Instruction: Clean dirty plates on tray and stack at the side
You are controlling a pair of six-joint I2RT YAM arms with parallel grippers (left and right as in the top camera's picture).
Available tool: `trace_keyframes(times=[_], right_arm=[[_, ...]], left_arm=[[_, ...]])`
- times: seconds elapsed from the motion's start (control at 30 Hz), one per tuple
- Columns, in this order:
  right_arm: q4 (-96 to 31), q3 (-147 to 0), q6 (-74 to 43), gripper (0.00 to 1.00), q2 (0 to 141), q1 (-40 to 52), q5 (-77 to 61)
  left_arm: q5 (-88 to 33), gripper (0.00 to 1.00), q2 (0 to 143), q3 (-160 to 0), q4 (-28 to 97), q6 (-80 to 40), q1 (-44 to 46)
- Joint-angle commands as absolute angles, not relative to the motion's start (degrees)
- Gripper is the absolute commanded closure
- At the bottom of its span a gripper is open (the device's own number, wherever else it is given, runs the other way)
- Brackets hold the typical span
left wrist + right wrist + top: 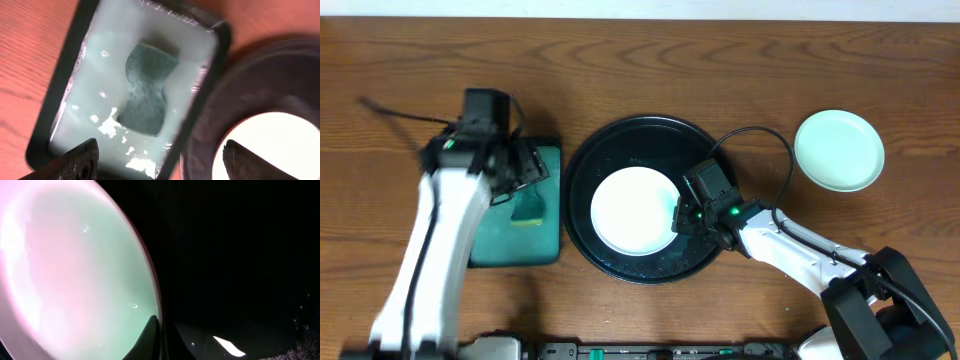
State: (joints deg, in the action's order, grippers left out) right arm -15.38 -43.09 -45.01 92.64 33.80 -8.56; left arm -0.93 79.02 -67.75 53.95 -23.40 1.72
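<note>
Your left arm [430, 250] fills the left side of the overhead view, reaching up from the near edge. Its left gripper [525, 172] hangs released over the rectangular teal tray [490, 250]. In the left wrist view you see both fingers [80, 160] spread wide apart with nothing between them. A dark sponge [530, 208] lies flat inside that teal tray, and shiny patches surround it.

Just right of it sits the round black tray [595, 160], the two rims close together. One white plate [632, 210] lies flat in the black tray, a little below its centre.

Your right gripper [685, 213] is at that plate's right edge. The right wrist view shows a dark fingertip [150, 335] on each side of the rim, but you cannot tell whether the jaws are clamped on it.

Farther right, a pale mint plate [838, 150] rests on the wooden table [720, 60], well apart from the black tray.
</note>
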Motion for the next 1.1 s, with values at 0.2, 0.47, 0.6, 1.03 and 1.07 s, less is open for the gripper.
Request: trace_keyframes(times=[0.2,0.47,0.6,1.03,1.07], right_arm=[[-14.5,-42.7,-44.2,0.99,91.8,30.8,-23.1],[-13.3,-42.7,-43.3,0.99,91.2,23.1,-38.3],[-12.5,-42.7,-41.6,0.99,91.2,20.3,-39.7],[-0.4,-42.6,-33.6,0.98,91.2,17.0,-39.0],[0.8,-42.6,-32.5,0.99,91.2,16.9,-38.9]], left_arm=[[-5.2,0.2,63.1,-67.7,60.4,-24.3,1.7],[-7.1,0.2,61.1,-67.7,63.4,-24.3,1.7],[-7.1,0.2,61.3,-67.7,63.6,-24.3,1.7],[-7.1,0.2,61.4,-67.7,64.0,-24.3,1.7],[-7.1,0.2,61.4,-67.7,64.1,-24.3,1.7]])
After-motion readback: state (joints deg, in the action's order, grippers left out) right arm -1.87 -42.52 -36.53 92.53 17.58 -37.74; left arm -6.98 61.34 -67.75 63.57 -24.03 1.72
